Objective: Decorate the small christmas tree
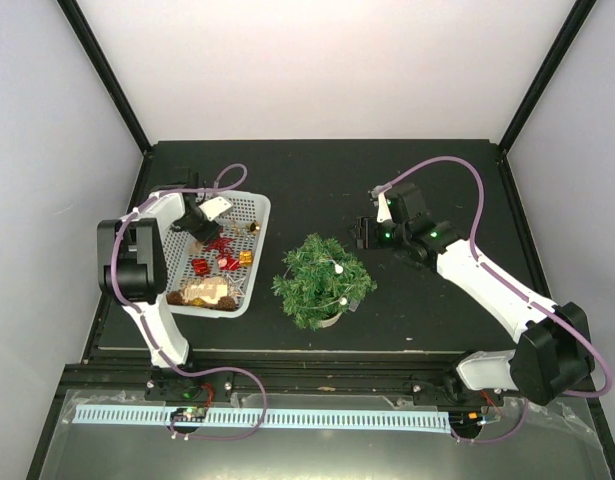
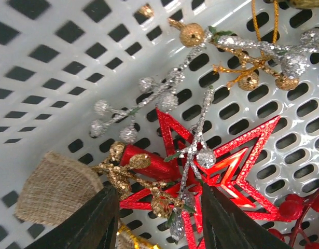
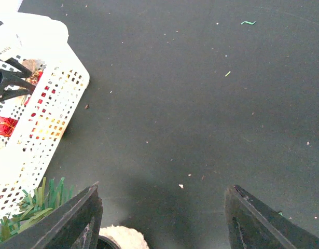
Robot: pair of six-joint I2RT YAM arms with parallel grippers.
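Left of the small christmas tree (image 1: 322, 278), just beside its needles, sits a white perforated basket (image 1: 249, 212) holding ornaments, while the tree itself stands upright in its cream pot (image 1: 332, 320) on the black table (image 1: 437, 170). Down inside that basket is the left gripper (image 2: 160, 189), its jaws spread, with its dark fingers (image 2: 99, 223) on either side of a tangle of decorations: a red star (image 2: 242, 155) lying flat on the basket floor, a silver glitter sprig (image 2: 198, 129) crossing over it, and a gold glitter sprig (image 2: 123, 171) lying against the inner edge of one finger. Nothing is clamped between the two fingers. A burlap scrap (image 2: 55, 189) lies just outside that same finger, and red berries (image 2: 294, 207) show at the star's far point. Behind the tree and a little to its right, the right gripper (image 3: 164, 188) hangs over bare table, its jaws wide apart with nothing between them; the pot's rim and a few green needles show at its near edge
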